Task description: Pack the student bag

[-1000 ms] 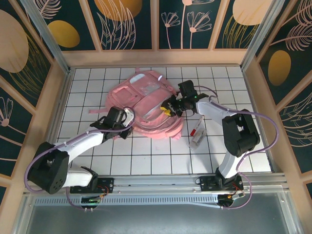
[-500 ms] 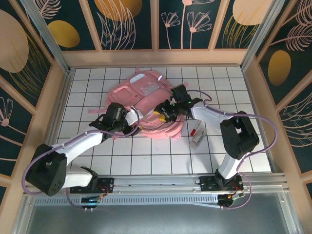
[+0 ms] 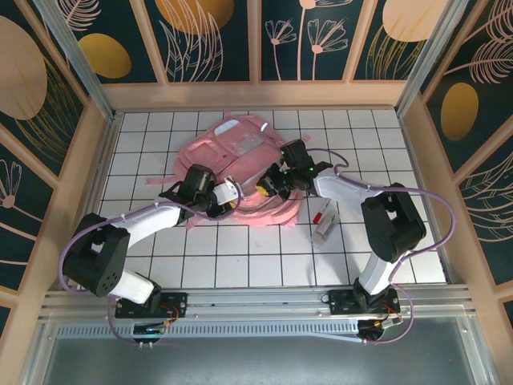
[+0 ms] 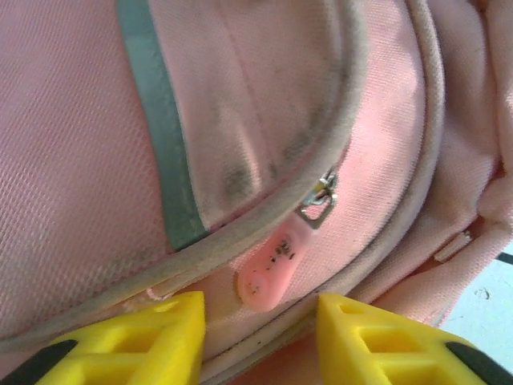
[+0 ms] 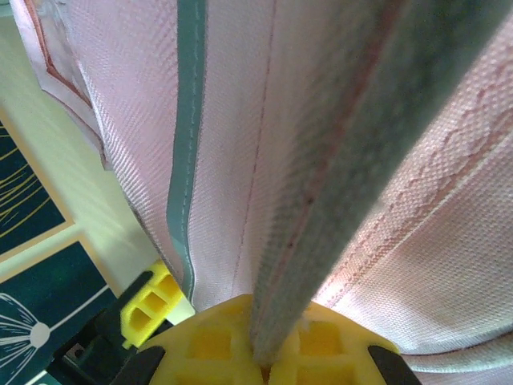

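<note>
The left arm point(image 3: 136, 228) reached in from the near left corner of the white gridded table point(image 3: 160, 249), with the left gripper point(image 3: 227, 195) at the near-left edge of the pink bag point(image 3: 240, 148). In the left wrist view its yellow fingers point(image 4: 152, 337) stood part-way apart against the fabric, closed on nothing. A pink zip pull point(image 4: 268, 273) hung from a metal slider point(image 4: 321, 204) just ahead of the gap between them and touched neither finger. A grey strip point(image 4: 164, 160) ran across the panel left of the zip, and grey piping point(image 4: 349, 80) curved along the pocket's edge.

The bag lay flat at the middle of the table, toward the far side, with a strap point(image 3: 160, 183) trailing onto the tiles at the left. Both grippers met it on its near half, close to each other.

The right arm point(image 3: 377, 204) bent in from the near right, and the right gripper point(image 3: 270, 183) sat on the bag's near-right part. Its wrist view showed the jaws pinched tight on a raised fold of the bag. A grey-edged seam point(image 5: 353, 144) ran up out of the closed yellow tips, with pink cloth on either side.

Further right, a small clear-and-red object point(image 3: 325, 222) lay on the tiles just beside the bag's near-right corner, apart from both grippers. What it was could not be told.
</note>
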